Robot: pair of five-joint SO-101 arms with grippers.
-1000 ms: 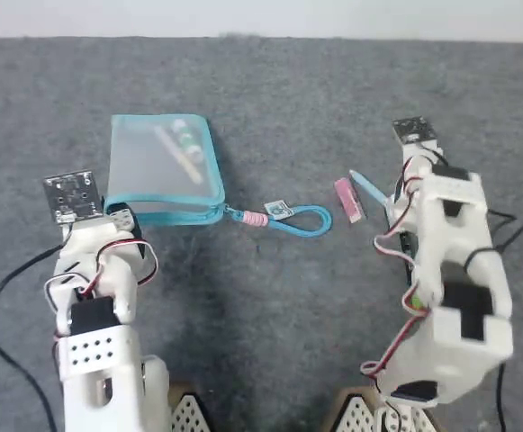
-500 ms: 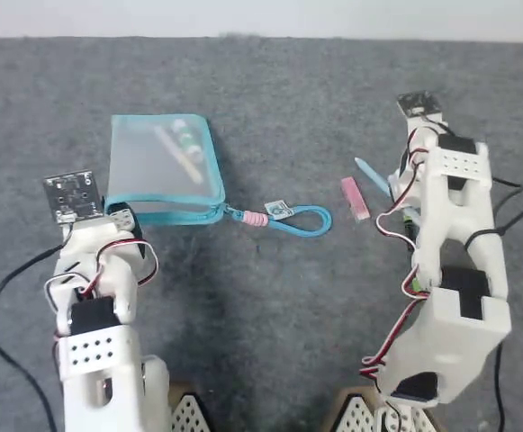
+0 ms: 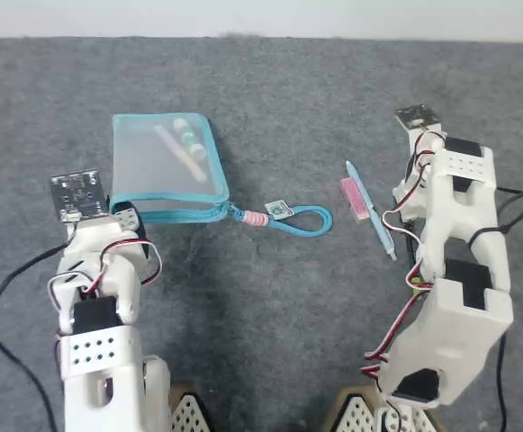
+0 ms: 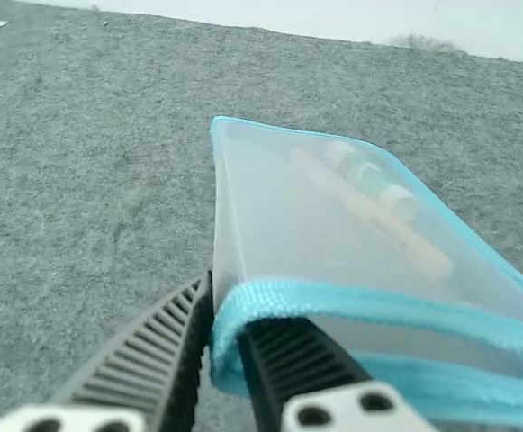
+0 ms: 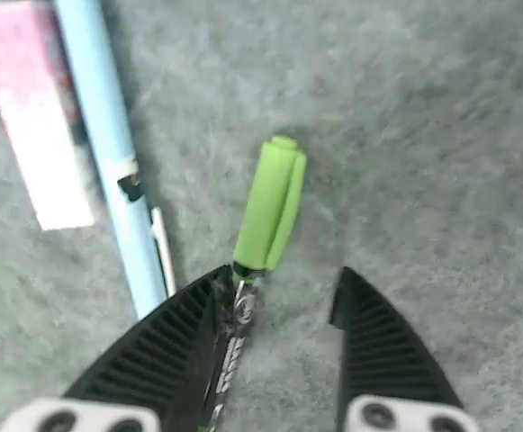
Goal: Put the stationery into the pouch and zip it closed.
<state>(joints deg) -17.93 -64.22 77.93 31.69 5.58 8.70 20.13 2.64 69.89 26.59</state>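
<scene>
On grey carpet (image 3: 270, 306), pale wall (image 3: 261, 16) behind: left gripper (image 4: 223, 310) pinches pouch (image 3: 162, 171); right gripper (image 5: 285, 274) spread over green pen (image 5: 273, 202).

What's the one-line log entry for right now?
left gripper: shut on pouch | right gripper: open over green pen | blue pen, eraser: on table
</scene>
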